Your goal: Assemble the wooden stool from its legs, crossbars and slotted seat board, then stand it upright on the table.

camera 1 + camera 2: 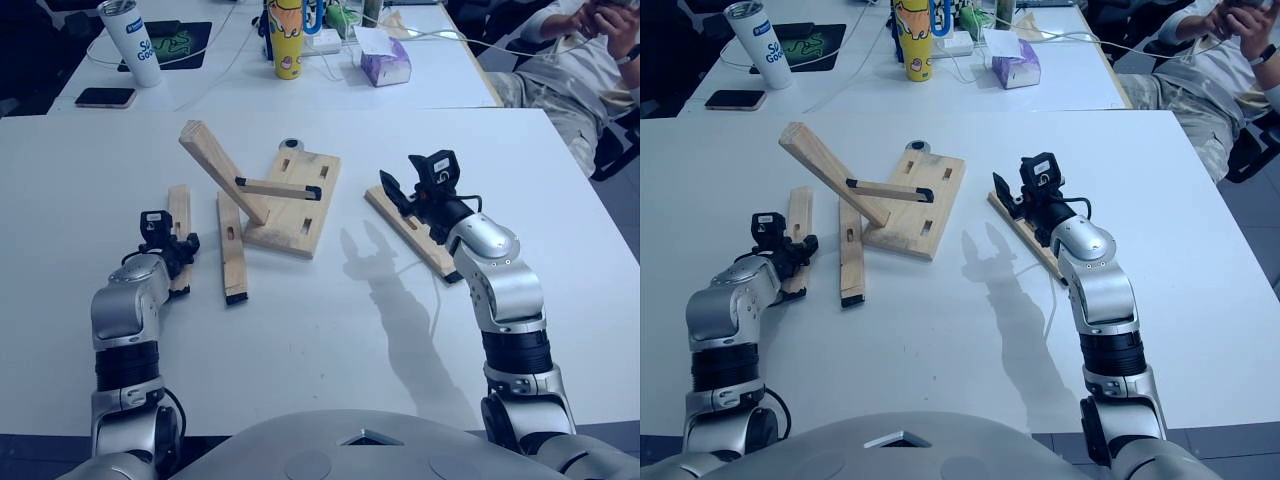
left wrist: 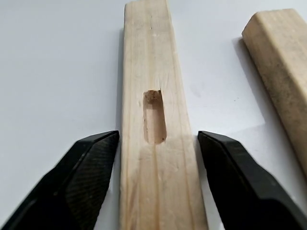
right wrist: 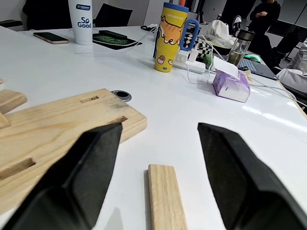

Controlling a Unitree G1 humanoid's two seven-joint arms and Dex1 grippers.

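The slotted seat board (image 1: 300, 210) lies flat at the table's centre. One leg (image 1: 222, 168) stands tilted in it, with a dark-tipped crossbar (image 1: 278, 188) sticking out of that leg. A loose leg (image 1: 232, 245) lies just left of the board. Further left lies another leg (image 1: 180, 212); my left gripper (image 2: 158, 136) is open astride it near its slot (image 2: 154, 117), fingers (image 2: 91, 160) on either side. My right gripper (image 3: 159, 129) is open, hovering over the end of a leg (image 3: 165, 196) that lies right of the board (image 3: 57, 124).
At the back stand a white tumbler (image 1: 132, 40), a phone (image 1: 105, 97), a yellow cup (image 1: 287, 40) and a tissue pack (image 1: 385, 65). A cable grommet (image 1: 291, 144) sits behind the board. The near half of the table (image 1: 330, 350) is bare.
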